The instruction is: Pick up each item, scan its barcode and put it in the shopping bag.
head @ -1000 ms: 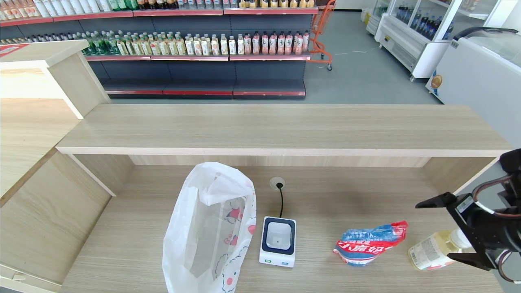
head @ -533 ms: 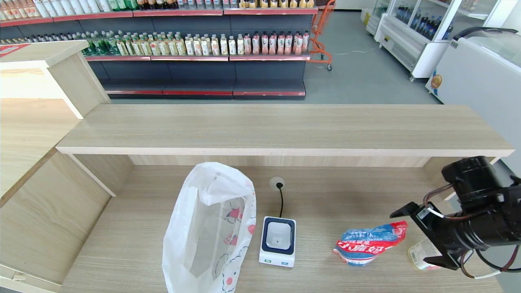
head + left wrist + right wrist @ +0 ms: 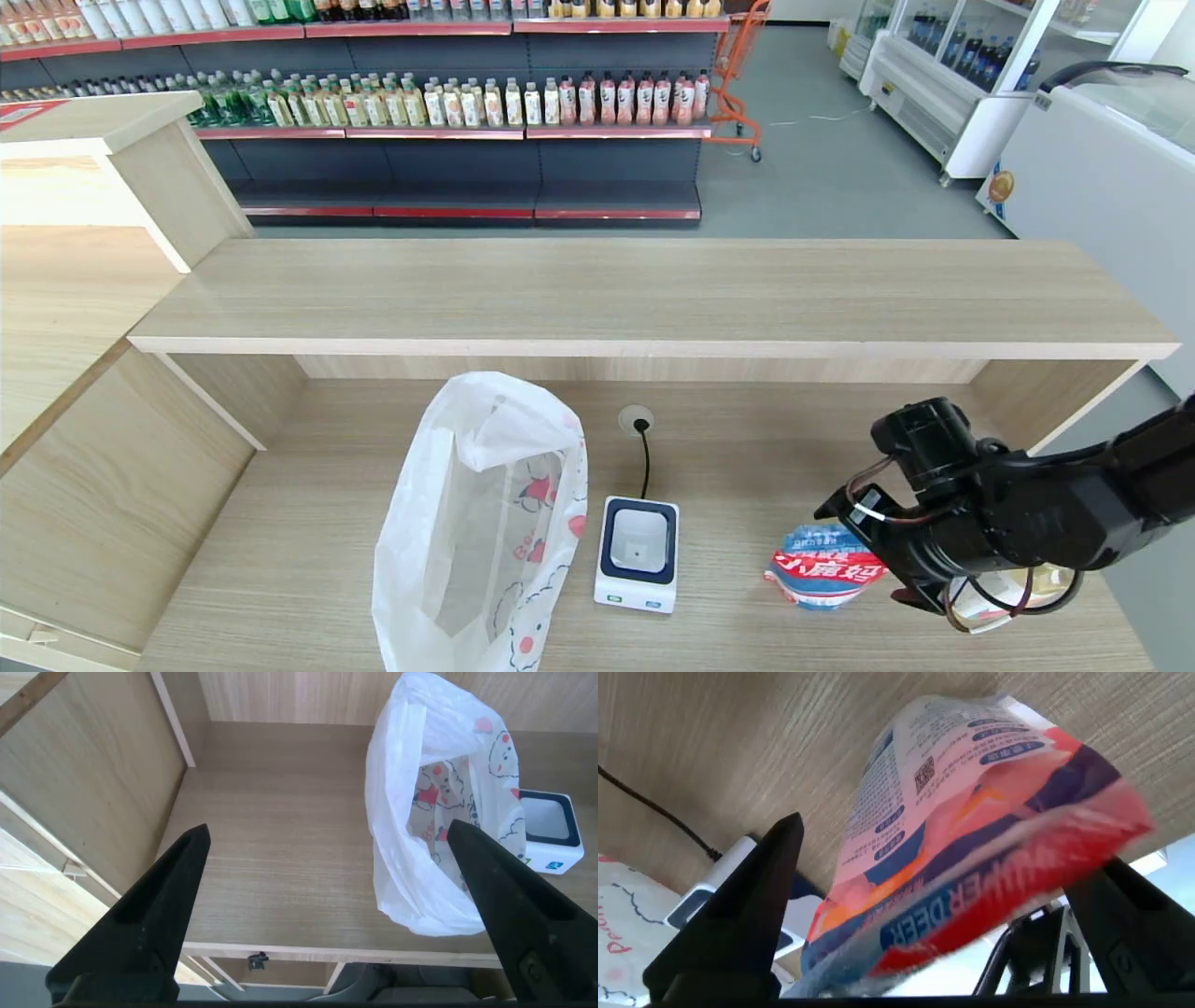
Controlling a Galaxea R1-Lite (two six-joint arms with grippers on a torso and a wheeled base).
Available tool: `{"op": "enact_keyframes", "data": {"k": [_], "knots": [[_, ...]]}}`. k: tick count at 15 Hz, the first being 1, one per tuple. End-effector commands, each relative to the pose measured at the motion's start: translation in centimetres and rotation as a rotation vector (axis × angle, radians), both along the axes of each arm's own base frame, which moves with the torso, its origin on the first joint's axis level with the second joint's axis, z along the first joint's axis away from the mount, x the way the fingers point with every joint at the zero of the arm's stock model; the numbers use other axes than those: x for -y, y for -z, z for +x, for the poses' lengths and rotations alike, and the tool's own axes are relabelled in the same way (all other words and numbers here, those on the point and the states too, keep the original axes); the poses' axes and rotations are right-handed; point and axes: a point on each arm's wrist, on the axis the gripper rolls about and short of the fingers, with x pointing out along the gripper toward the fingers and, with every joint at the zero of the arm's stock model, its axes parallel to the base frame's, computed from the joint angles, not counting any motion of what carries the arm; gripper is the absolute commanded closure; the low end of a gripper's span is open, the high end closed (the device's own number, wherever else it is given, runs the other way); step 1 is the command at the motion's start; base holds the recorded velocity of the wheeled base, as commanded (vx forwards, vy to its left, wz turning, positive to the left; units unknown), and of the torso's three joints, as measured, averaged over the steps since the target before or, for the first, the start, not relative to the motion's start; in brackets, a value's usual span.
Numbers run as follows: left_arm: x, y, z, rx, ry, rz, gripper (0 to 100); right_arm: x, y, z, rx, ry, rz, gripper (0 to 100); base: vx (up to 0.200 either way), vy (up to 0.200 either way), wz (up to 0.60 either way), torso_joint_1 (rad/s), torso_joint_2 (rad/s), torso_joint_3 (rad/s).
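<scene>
Right jaws spread wide, snack bag [image 3: 971,831] between them on worktop [image 3: 747,448]. Left jaws spread wide, gripping nothing; shopping bag [image 3: 392,812], scanner [image 3: 547,831] beyond them.

Location: retail shop, checkout area.
Far shelves [image 3: 616,177] are carrying rows of bottled drinks [image 3: 523,103]; glass-fronted display coolers [image 3: 943,84] and a chest freezer [image 3: 1111,168] are standing at far right; an orange trolley [image 3: 742,75] is standing at the aisle end; a barcode scanner [image 3: 639,551] is sitting on the near wooden counter [image 3: 747,467].
</scene>
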Motion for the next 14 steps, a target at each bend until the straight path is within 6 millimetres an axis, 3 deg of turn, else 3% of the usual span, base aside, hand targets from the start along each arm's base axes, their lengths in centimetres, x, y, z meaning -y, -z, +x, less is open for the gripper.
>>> {"op": "enact_keyframes", "data": {"k": [1, 3, 4, 7, 10, 13, 14], "knots": [[0.0, 0.0, 0.0, 0.001, 0.001, 0.0, 0, -0.7, 2.3, 1.0, -0.031, -0.015, -0.035, 0, 0.0, 0.0, 0.0, 0.0, 0.0, 0.0], [0.0, 0.0, 0.0, 0.001, 0.0, 0.0, 0, -1.1, 2.6, 1.3, -0.008, -0.046, -0.063, 0, 0.0, 0.0, 0.0, 0.0, 0.0, 0.0], [0.0, 0.0, 0.0, 0.001, 0.0, 0.0, 0, -1.1, 2.8, 1.3, -0.013, -0.052, -0.072, 100, 0.0, 0.0, 0.0, 0.0, 0.0, 0.0], [0.0, 0.0, 0.0, 0.001, 0.0, 0.0, 0, -1.5, 4.3, 1.2, -0.047, -0.161, -0.211, 100, 0.0, 0.0, 0.0, 0.0, 0.0, 0.0], [0.0, 0.0, 0.0, 0.001, 0.0, 0.0, 0, -1.9, 3.9, 1.3, -0.016, -0.23, -0.305, 100, 0.0, 0.0, 0.0, 0.0, 0.0, 0.0], [0.0, 0.0, 0.0, 0.001, 0.0, 0.0, 0, -1.8, 0.1, 0.9, 0.103, -0.293, -0.264, 100, 0.0, 0.0, 0.0, 0.0, 0.0, 0.0], [0.0, 0.0, 0.0, 0.001, 0.0, 0.0, 0, -1.4, -3.7, 0.0, 0.215, -0.396, -0.141, 100, 0.0, 0.0, 0.0, 0.0, 0.0, 0.0]]}}
